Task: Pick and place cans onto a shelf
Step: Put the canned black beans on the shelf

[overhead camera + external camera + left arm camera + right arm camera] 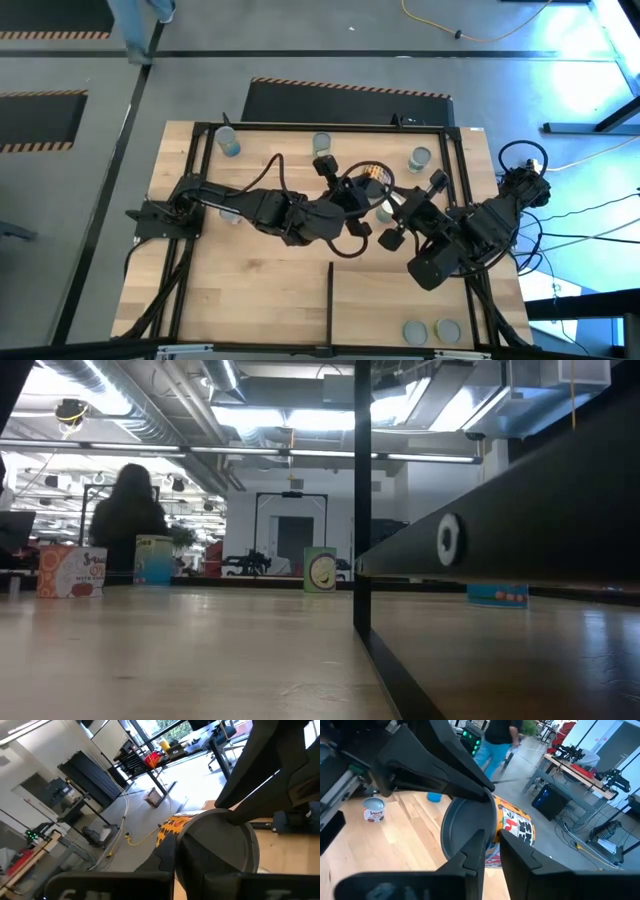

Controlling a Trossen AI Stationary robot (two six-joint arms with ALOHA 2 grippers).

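Basically your left gripper (362,193) and right gripper (398,208) are both clamped on one orange-labelled can (372,176) mid-table, shelf (400,300) nearby.

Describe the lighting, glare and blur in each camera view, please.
High view: a blue glare washes the floor at right; the light wooden tabletop is evenly lit. Low view: bright ceiling lights glare, the near black divider bar is a dark silhouette, and the wood in front is blurred. Left wrist view: the orange-labelled can with grey top is soft, with sunlit floor behind. Right wrist view: near dark parts are blurred.
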